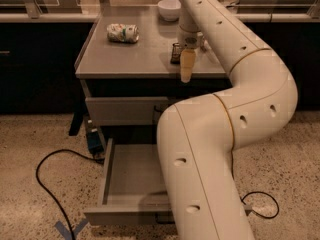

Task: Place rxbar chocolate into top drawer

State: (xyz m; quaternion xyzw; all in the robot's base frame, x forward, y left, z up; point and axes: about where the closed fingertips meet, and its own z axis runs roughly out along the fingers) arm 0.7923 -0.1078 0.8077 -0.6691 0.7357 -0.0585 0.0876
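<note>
An open lower drawer (pixel 131 176) lay below and nearer than the tool (pixel 186 69). The top drawer (pixel 125 110) sat shut, below and left of the tool. The tool hung over the front edge of the surface (pixel 130 59); its opening could not be determined. The rxbar chocolate (pixel 175 53) stood just left of the tool, and a can (pixel 122 33) lay farther left.

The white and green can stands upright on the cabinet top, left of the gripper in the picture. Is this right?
Not quite. The camera view shows the can lying on its side, not upright. It is on the cabinet top, left of the gripper, which hangs near the top's front edge.
</note>
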